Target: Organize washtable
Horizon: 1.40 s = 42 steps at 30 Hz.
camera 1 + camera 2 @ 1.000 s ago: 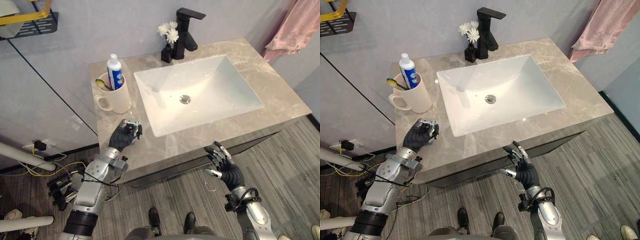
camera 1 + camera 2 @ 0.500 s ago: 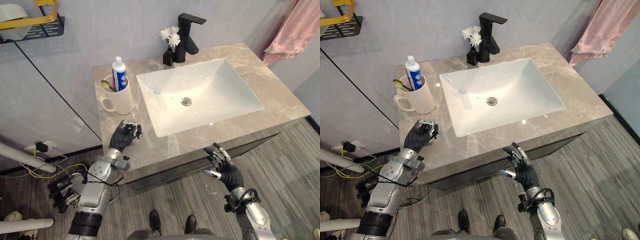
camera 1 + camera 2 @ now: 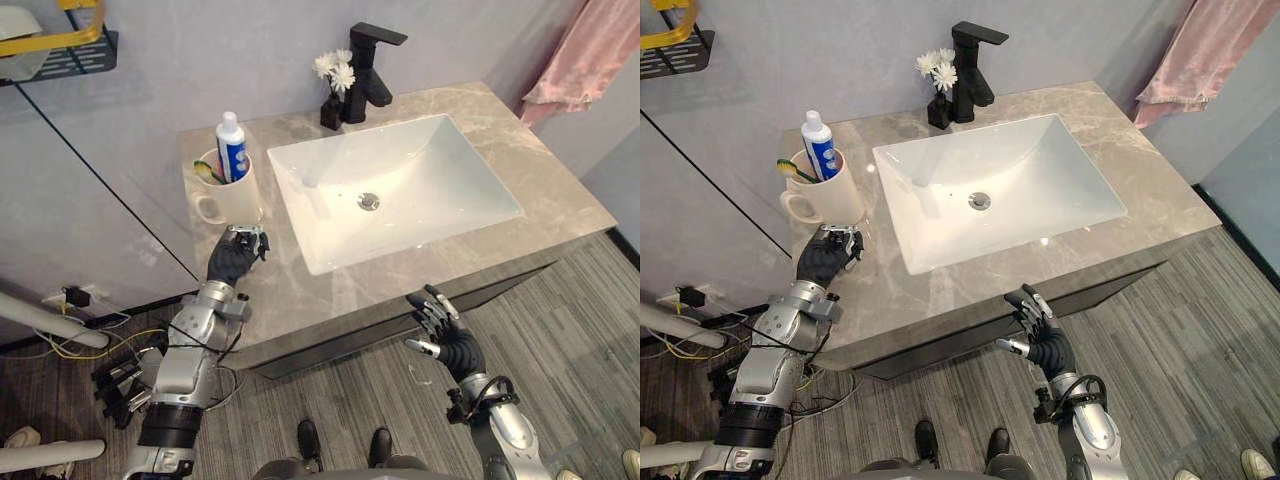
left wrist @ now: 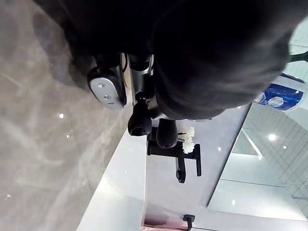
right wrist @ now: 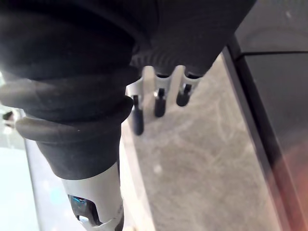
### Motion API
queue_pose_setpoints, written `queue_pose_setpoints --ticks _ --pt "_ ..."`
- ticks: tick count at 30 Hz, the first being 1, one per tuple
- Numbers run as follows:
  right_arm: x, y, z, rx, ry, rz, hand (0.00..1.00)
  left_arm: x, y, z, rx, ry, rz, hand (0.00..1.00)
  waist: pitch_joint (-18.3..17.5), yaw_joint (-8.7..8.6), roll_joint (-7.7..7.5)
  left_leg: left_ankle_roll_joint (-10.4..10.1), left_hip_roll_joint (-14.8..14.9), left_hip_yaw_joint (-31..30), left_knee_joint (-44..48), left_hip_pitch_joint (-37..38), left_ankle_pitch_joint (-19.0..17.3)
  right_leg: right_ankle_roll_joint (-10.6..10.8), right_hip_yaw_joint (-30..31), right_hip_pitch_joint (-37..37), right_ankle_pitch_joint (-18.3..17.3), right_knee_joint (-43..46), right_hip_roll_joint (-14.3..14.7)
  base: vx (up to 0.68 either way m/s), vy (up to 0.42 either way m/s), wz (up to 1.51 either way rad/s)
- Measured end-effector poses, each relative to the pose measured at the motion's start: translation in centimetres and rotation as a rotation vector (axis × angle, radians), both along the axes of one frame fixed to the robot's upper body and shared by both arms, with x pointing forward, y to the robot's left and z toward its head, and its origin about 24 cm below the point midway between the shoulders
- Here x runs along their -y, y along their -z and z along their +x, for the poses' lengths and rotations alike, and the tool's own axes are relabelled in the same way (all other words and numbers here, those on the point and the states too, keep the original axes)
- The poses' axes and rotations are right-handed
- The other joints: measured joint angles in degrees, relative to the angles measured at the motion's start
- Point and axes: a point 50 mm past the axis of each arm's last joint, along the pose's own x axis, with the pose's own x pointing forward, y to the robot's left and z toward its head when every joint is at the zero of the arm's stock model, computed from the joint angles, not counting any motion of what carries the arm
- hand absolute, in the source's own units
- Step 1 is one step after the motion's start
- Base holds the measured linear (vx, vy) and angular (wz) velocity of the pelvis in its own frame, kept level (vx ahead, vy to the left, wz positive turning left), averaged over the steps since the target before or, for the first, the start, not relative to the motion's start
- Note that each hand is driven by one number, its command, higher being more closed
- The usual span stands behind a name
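Silver-fingered right hand (image 3: 447, 340) nearest, off the countertop's (image 3: 340, 295) front edge, fingers spread, empty. Left hand (image 3: 234, 262) over the left side, clenched on nothing visible, clearly the farther one. Directly beyond it, toward the rear left corner: cream mug (image 3: 238, 200), upright, handle turned to the left edge; contact with the fingertips impossible to tell. Inside, toothpaste tube (image 3: 231, 147) standing upright, toothbrush (image 3: 209, 171) leaning leftward. White basin (image 3: 420, 190) to the right, nothing in it. Along the rear edge, flower vase (image 3: 329, 108) beside black tap (image 3: 369, 62). Probably a short forward reach next.
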Motion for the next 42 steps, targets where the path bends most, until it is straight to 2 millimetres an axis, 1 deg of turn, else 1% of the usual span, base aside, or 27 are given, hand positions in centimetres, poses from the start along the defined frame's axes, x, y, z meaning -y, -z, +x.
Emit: queue_pose_setpoints --ticks 5,8,12,13,19,24,31,38,40,42 --pt "0.0 0.0 0.0 0.0 -0.002 0.001 0.0 -0.6 -0.5 0.3 0.012 -0.019 0.022 1.0 -0.01 0.24 -0.05 0.01 0.13 0.63 0.0 -0.64 0.01 -0.06 0.77 -0.89 0.37 -0.11 0.16 -0.01 -0.026 -0.08" --pt "0.0 0.1 -0.1 -0.003 -0.001 0.001 0.0 -1.3 -0.7 0.5 0.015 -0.06 0.041 1.0 -0.09 0.04 -0.23 0.01 0.15 0.74 0.0 -0.64 0.0 -0.08 0.93 -0.9 0.41 -0.24 0.19 0.0 -0.007 -0.01" --pt "0.0 0.1 -0.1 -0.006 0.002 0.0 0.0 -1.7 -0.9 0.6 0.019 -0.072 0.052 1.0 -0.09 0.19 -0.31 -0.01 0.3 1.01 -0.01 -1.02 -0.01 -0.17 1.12 -1.01 1.07 -1.03 0.41 0.0 -0.038 -0.03" --pt "0.0 0.1 -0.1 -0.005 0.002 0.0 0.0 -1.9 -1.1 0.9 0.023 -0.082 0.052 1.0 -0.1 0.28 -0.33 -0.01 0.33 1.17 -0.01 -1.22 -0.01 -0.16 1.2 -1.25 1.09 -1.03 0.42 -0.01 -0.026 -0.04" --pt "0.1 0.1 -0.2 -0.006 0.004 0.0 0.0 -2.9 -1.7 1.2 0.04 -0.123 0.069 1.0 -0.05 0.26 -0.59 -0.02 0.62 2.01 -0.01 -1.96 0.0 -0.28 1.94 -2.34 1.56 -1.05 0.59 -0.01 -0.028 -0.07" --pt "0.1 0.1 -0.2 -0.005 0.004 0.0 0.0 -3.1 -2.3 2.0 0.049 -0.133 0.074 1.0 0.04 0.31 -0.78 -0.02 0.75 2.22 -0.01 -2.2 0.0 -0.3 2.52 -2.71 1.84 -1.04 0.75 -0.01 -0.021 -0.03" --pt "0.1 0.1 -0.2 -0.004 0.003 0.0 0.0 -3.3 -3.4 2.5 0.078 -0.131 0.099 1.0 0.98 0.27 -1.67 -0.03 0.87 2.4 0.0 -2.33 0.0 -0.3 2.69 -2.93 1.84 -1.05 0.86 0.0 -0.026 -0.01" --pt "0.1 -0.1 -0.2 0.004 0.002 0.0 0.0 -3.2 -4.4 3.1 0.105 -0.133 0.121 1.0 1.29 0.28 -1.67 -0.02 0.94 2.66 0.03 -3.16 0.02 -0.44 2.75 -3.86 2.11 -1.07 0.92 0.0 -0.009 0.0" --pt "0.1 -0.2 -0.2 0.009 0.005 0.001 0.0 -3.2 -5.3 3.7 0.125 -0.143 0.123 1.0 2.32 0.27 -1.69 -0.02 1.2 2.64 0.13 -3.16 0.01 -1.13 2.74 -3.84 2.74 -1.18 1.21 0.0 0.0 0.0" --pt "0.1 -0.2 -0.2 0.011 0.006 0.007 0.0 -3.2 -6.2 4.1 0.147 -0.146 0.131 1.0 3.36 0.18 -1.82 -0.02 1.26 2.61 0.19 -3.29 0.01 -1.04 2.74 -3.9 3.02 -1.23 1.26 0.0 0.0 0.0"
